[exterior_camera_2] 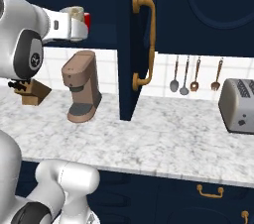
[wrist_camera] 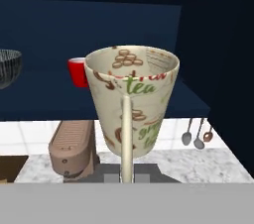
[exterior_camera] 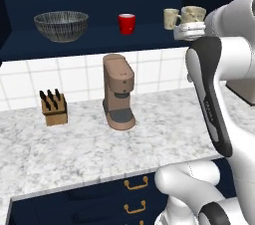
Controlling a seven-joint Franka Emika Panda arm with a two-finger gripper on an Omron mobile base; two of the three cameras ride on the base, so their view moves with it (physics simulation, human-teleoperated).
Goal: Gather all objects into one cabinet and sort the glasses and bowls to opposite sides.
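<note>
The pincer (wrist_camera: 127, 176) is closed on the handle of the patterned mug (wrist_camera: 131, 100), which fills the centre of the hand view with its mouth up and the handle running down toward the fingertips; gripping by the handle keeps the mug upright and leaves its base free to be set down. In the left base view the same mug (exterior_camera: 193, 15) sits at the upper right, at the level of the cabinet shelf (exterior_camera: 99, 37), so the robot appears to be bringing it to the cup side.

Beyond it on that shelf, a cream handled mug (exterior_camera: 171, 18) stands just left of the held one and the red cup (exterior_camera: 126, 23) stands at upper centre. The grey patterned bowl (exterior_camera: 61, 25) sits at the upper left, well apart from the cups, which suits the sorting to opposite sides.

Below, on the worktop (exterior_camera: 74, 144), stand a brown coffee machine (exterior_camera: 118, 91) and a knife block (exterior_camera: 54, 107), both under the shelf and out of the mug's path. In the right base view the open cabinet door (exterior_camera_2: 135, 44) with its brass handle (exterior_camera_2: 145, 39) stands edge-on at centre, just right of the arm's reach, and is probably the nearest thing to clip. Hanging utensils (exterior_camera_2: 184, 74) and a toaster (exterior_camera_2: 239, 105) lie farther right.
</note>
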